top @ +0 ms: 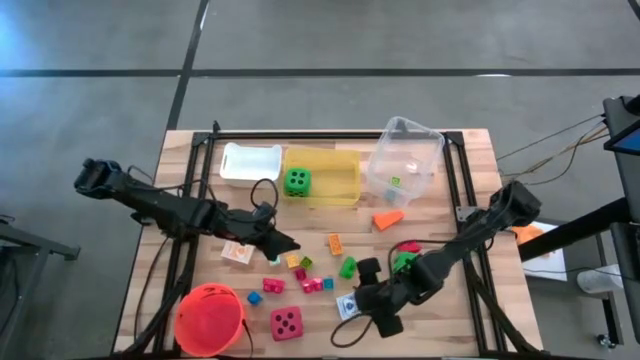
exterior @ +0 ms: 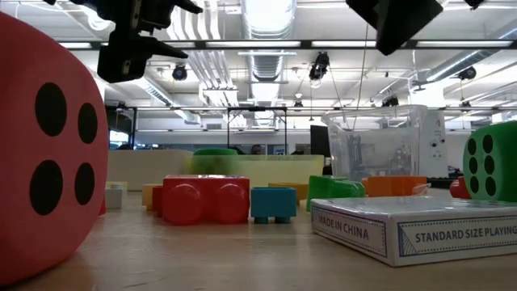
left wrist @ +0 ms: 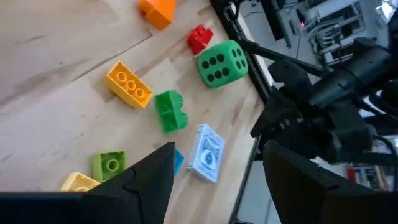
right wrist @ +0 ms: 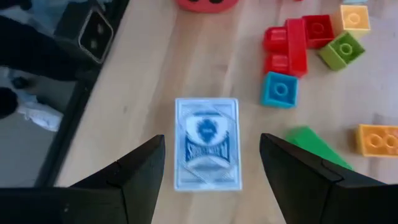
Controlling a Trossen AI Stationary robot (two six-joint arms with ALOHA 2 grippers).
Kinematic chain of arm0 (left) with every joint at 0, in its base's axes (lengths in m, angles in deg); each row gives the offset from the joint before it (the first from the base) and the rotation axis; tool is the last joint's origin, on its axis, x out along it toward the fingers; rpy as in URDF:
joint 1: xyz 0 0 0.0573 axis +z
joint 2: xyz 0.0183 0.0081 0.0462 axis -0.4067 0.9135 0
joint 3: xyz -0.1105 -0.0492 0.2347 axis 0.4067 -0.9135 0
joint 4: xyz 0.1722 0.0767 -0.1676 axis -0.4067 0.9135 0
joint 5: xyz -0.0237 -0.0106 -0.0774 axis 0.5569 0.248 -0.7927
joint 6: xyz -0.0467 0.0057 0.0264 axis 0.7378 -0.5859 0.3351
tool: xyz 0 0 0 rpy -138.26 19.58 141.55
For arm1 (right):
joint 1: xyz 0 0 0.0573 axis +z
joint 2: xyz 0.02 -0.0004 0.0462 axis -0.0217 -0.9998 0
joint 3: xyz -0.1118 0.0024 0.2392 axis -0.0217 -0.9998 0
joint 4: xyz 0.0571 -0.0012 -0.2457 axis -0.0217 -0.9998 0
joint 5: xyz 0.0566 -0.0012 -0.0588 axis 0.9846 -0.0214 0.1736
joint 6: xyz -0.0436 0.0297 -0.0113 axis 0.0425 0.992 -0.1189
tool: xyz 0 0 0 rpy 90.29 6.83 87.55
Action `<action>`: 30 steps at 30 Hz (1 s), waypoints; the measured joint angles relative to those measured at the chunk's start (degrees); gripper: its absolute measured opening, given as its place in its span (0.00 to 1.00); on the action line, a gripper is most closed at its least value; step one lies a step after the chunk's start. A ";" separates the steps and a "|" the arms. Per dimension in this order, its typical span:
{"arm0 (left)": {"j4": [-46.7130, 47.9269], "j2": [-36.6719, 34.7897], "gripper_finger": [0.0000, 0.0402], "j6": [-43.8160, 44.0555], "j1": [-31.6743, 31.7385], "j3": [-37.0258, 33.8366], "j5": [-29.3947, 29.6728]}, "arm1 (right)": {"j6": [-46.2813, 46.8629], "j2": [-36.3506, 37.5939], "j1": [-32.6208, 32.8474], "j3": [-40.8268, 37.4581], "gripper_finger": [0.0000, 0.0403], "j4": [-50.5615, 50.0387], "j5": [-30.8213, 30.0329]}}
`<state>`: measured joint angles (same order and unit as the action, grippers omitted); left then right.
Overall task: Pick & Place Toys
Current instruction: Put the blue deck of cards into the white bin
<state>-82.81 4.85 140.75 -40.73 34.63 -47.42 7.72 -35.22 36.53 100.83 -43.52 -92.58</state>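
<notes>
Pale wood slats form the table [top: 200, 180], with toys scattered across its near half. The right gripper [right wrist: 211, 168] hangs above a boxed deck of playing cards [right wrist: 206, 142], blue and white, lying flat near the table's front edge; the two dark fingers stand apart on either side of the box, grasping nothing. In the high view the same gripper [top: 372, 297] sits just beside the deck [top: 348, 306]. The left gripper [left wrist: 214, 180] hovers over the middle of the table, fingers spread and empty; below it lie a yellow block [left wrist: 128, 85], a green block [left wrist: 170, 111] and a lime block [left wrist: 110, 165]. A green die [left wrist: 221, 63] rests near the right arm with a small red block [left wrist: 199, 38] just beside it. A second green die [top: 297, 181] sits inside the yellow bin [top: 345, 190] at the back, between the white bin [top: 250, 162] and the tilted clear bin [top: 403, 160]. An orange wedge [top: 388, 218] lies just in front of the clear bin. A pink-red die [top: 286, 322] stands at the front edge, next to the orange-red bucket [top: 209, 319]. Red blocks [right wrist: 295, 43] and a blue block [right wrist: 279, 89] cluster near the deck.
</notes>
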 joint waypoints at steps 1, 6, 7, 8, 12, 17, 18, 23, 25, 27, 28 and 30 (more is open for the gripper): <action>0.04 0.02 0.58 -0.47 0.00 0.04 0.14 | 0.26 -0.82 0.00 0.81 0.64 0.08 -0.01; 0.11 -0.01 0.58 -1.75 0.00 0.02 1.68 | -1.95 -4.44 0.33 3.77 0.64 0.94 -0.21; 0.11 -0.02 0.58 -1.73 0.00 0.02 1.97 | -2.47 -4.98 0.34 4.23 0.64 0.71 -0.23; 0.14 -0.02 0.58 -1.72 0.00 0.02 2.29 | -3.15 -5.44 0.34 4.50 0.64 0.02 -0.08; 0.08 -0.02 0.58 -1.74 0.00 0.06 2.38 | -2.10 -6.97 0.05 5.04 0.64 -2.73 1.08; 0.05 -0.04 0.58 -1.63 -0.07 0.06 2.36 | 1.23 -7.25 -0.47 4.02 0.64 -6.04 2.48; 0.03 -0.04 0.58 -1.50 -0.07 0.06 2.36 | 1.21 -7.32 -0.50 3.90 0.65 -6.38 3.20; -0.01 -0.04 0.58 -1.48 -0.07 0.09 2.36 | 8.71 -7.35 -0.61 3.63 0.73 -8.96 0.55; -0.01 -0.04 0.58 -1.48 -0.07 0.09 2.36 | 9.71 -7.25 -0.71 3.63 0.76 -8.95 0.58; -0.11 -0.04 0.58 -1.48 -0.07 0.09 2.36 | 8.33 -6.85 -0.79 3.65 0.80 -8.90 0.54; -0.10 -0.04 0.58 -1.48 -0.07 0.09 2.38 | 7.20 -6.76 -0.79 3.74 0.82 -8.90 0.54; -0.14 -0.04 0.58 -1.48 -0.07 0.09 2.38 | 6.93 -6.75 -0.82 3.98 0.85 -8.29 -0.21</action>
<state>-82.94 4.81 139.28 -40.80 34.72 -45.04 14.64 -41.97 35.72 104.81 -51.81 -92.79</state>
